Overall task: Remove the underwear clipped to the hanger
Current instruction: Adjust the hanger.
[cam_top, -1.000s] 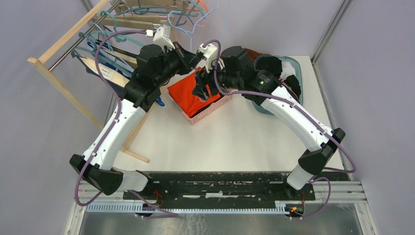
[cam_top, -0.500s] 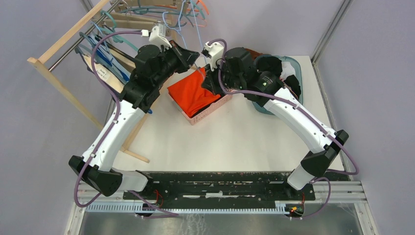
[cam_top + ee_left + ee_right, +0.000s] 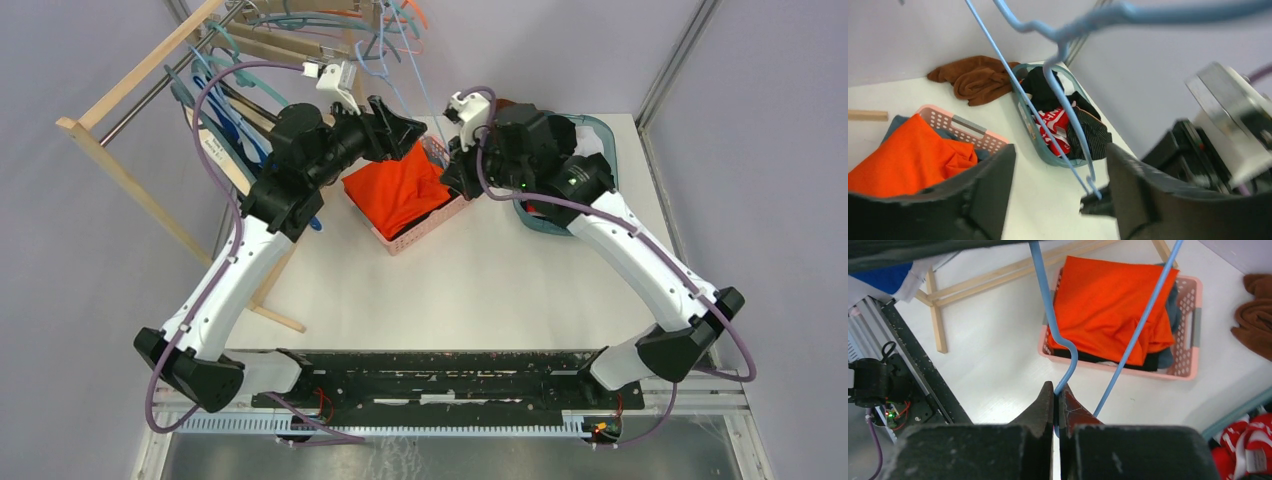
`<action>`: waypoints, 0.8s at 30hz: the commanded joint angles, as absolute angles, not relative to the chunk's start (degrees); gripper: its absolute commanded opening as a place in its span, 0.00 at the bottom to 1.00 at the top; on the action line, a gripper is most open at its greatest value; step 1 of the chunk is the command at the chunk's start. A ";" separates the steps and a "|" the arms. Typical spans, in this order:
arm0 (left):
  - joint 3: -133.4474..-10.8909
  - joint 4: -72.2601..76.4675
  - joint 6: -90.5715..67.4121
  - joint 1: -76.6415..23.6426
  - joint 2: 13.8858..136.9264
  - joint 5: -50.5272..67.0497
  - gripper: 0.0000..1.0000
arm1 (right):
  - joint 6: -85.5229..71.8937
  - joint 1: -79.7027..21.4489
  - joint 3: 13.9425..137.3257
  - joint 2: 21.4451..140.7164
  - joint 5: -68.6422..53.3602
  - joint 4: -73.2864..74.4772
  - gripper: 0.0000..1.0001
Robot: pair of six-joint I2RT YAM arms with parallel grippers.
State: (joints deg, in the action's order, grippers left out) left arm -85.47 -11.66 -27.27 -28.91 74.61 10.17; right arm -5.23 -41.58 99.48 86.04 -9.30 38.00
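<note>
white counter (image 3: 993, 375) lay below; right gripper (image 3: 1056, 399) was pinched shut on the hanger (image 3: 1047, 300), likely steadying it, while left gripper (image 3: 1059, 155) gaped open, empty.

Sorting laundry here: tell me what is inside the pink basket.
A folded orange garment lies on top in the pink basket, with grey cloth showing beside and beneath it. Whatever lies deeper is covered.
</note>
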 commanded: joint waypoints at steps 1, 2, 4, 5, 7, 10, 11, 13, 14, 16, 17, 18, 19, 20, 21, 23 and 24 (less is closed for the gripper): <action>-86.22 -11.97 -16.62 -29.02 70.44 18.87 0.80 | -4.07 -37.72 96.20 80.06 -12.26 34.67 0.01; -86.40 -14.46 -14.35 -29.03 70.22 20.22 0.84 | -3.90 -36.78 95.48 79.25 -12.71 34.85 0.01; -86.81 -18.50 -10.21 -29.00 69.87 23.39 0.90 | -3.40 -35.10 94.05 77.59 -14.11 35.26 0.01; -86.81 -21.72 -6.29 -29.01 69.11 25.65 0.96 | -2.03 -33.80 93.54 76.44 -15.55 36.94 0.01; -86.86 -24.34 -3.57 -29.00 68.61 26.37 1.00 | -1.05 -32.91 93.42 75.62 -16.97 38.60 0.01; -88.00 -32.59 5.97 -29.00 67.56 27.65 0.99 | 2.66 -31.69 95.58 75.74 -21.52 45.95 0.01; -88.57 -35.37 9.82 -29.00 67.08 28.08 0.99 | 3.88 -31.46 96.49 75.90 -22.91 48.78 0.01; -90.17 -41.01 15.63 -29.00 65.96 27.36 0.99 | 6.28 -31.16 97.89 76.10 -25.93 54.08 0.01; -90.87 -43.18 17.88 -29.00 65.20 26.04 0.99 | 7.49 -31.20 98.61 76.30 -27.24 56.72 0.01; -92.19 -47.34 22.14 -29.05 63.28 23.12 0.99 | 9.20 -31.14 99.90 76.60 -29.55 61.14 0.01; -92.70 -48.90 23.96 -29.01 62.07 21.18 0.99 | 9.73 -31.17 100.06 76.53 -30.59 62.75 0.01; -93.05 -50.12 25.66 -29.05 60.82 19.26 0.99 | 10.02 -31.15 100.22 76.41 -31.40 64.29 0.01; -93.47 -50.95 26.83 -29.01 59.69 17.14 0.99 | 10.35 -31.20 100.43 76.42 -32.05 65.70 0.01; -94.03 -51.76 27.80 -29.02 58.54 15.36 0.99 | 10.79 -31.20 100.61 76.40 -32.79 67.13 0.01; -94.86 -52.55 28.81 -28.95 57.58 14.11 0.99 | 11.22 -31.20 100.63 76.42 -33.64 68.54 0.01; -96.65 -53.96 30.08 -28.86 55.78 13.14 0.99 | 11.88 -31.20 100.65 76.89 -35.89 71.49 0.01; -97.40 -54.19 30.38 -28.79 55.04 13.18 1.00 | 12.04 -31.19 100.33 77.20 -37.06 72.49 0.01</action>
